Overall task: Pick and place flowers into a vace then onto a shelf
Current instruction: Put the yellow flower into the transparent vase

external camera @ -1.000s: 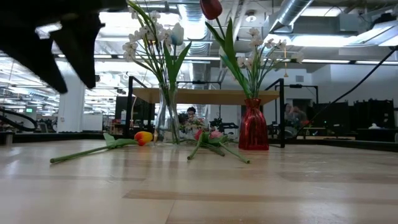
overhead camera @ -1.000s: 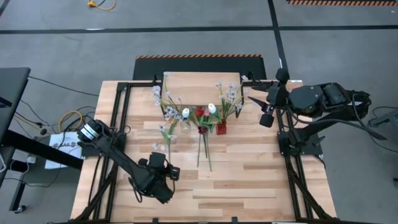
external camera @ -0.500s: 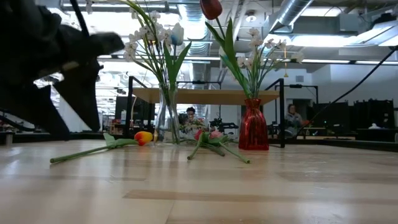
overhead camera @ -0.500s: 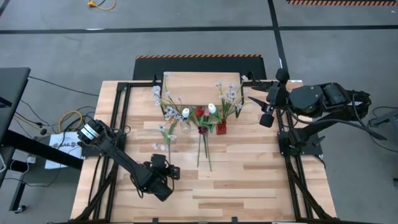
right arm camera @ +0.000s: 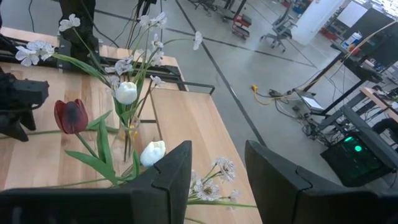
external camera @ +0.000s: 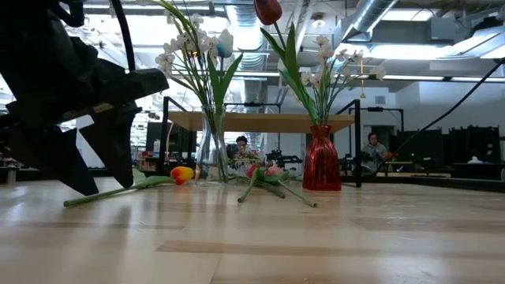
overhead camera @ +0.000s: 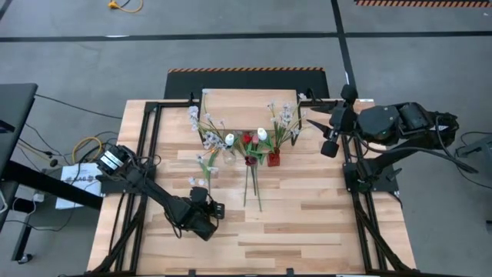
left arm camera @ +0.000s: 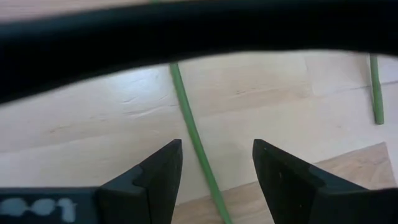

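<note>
I have the left tool (overhead camera: 207, 209) low over the near-left part of the desk (overhead camera: 307, 223), fingers (left arm camera: 158, 171) parted and empty. In the left wrist view a loose green stem (left arm camera: 194, 140) lies flat on the wood and runs straight through the gap between the two fingers, touching neither that I can see. In the low view this is the orange-yellow tulip (external camera: 181, 174), stem pointing toward the left tool, head near the clear glass vase (external camera: 211, 154). A second stem end (left arm camera: 375, 90) shows off to one side in the left wrist view.

The clear glass vase holds a white tulip (external camera: 225, 43) and white-lilac sprays (external camera: 177, 47). The red vase (external camera: 321, 160) stands beside it, holding a red tulip (external camera: 267, 11) and more sprays. Both vases stand on the desk just in front of the shelf (overhead camera: 249, 101), which sits at the far edge. A pink tulip (external camera: 268, 170) lies flat between the vases, its stem (overhead camera: 254, 188) running toward the near edge.

Open wood lies on the near half of the desk, to the right of the left tool. The black frame rails (overhead camera: 146, 146) run close along the left side.

The right tool (overhead camera: 330, 146) waits raised over the right side of the desk, near the shelf's corner, fingers apart, holding nothing.
</note>
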Motion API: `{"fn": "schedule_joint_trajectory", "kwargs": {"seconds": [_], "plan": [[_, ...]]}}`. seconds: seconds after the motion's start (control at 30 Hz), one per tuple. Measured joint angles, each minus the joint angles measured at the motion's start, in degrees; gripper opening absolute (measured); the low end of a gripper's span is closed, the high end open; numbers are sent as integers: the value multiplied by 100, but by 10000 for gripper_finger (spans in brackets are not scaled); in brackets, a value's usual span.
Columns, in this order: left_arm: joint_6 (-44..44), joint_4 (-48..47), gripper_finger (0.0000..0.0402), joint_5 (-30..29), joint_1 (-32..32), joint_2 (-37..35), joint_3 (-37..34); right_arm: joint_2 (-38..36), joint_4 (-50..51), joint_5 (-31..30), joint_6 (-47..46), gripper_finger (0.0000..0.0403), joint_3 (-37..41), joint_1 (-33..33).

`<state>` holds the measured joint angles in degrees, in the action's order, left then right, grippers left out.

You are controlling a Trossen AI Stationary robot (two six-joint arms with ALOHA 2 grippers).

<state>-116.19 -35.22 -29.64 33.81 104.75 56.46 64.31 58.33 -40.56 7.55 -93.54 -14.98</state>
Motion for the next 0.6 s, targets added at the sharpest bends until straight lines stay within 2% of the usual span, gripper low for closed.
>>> {"fn": "schedule_joint_trajectory", "kwargs": {"seconds": [0.2, 0.37, 0.6], "plan": [[-152, -146, 192, 221, -10, 3, -26, 0, 21, 2, -2, 137, 0, 0], [-285, -368, 186, 722, -117, 3, -17, 0, 42, 4, -2, 137, 0, 0], [-128, -389, 113, 943, -232, 5, -21, 0, 76, 11, -4, 134, 0, 0]]}}
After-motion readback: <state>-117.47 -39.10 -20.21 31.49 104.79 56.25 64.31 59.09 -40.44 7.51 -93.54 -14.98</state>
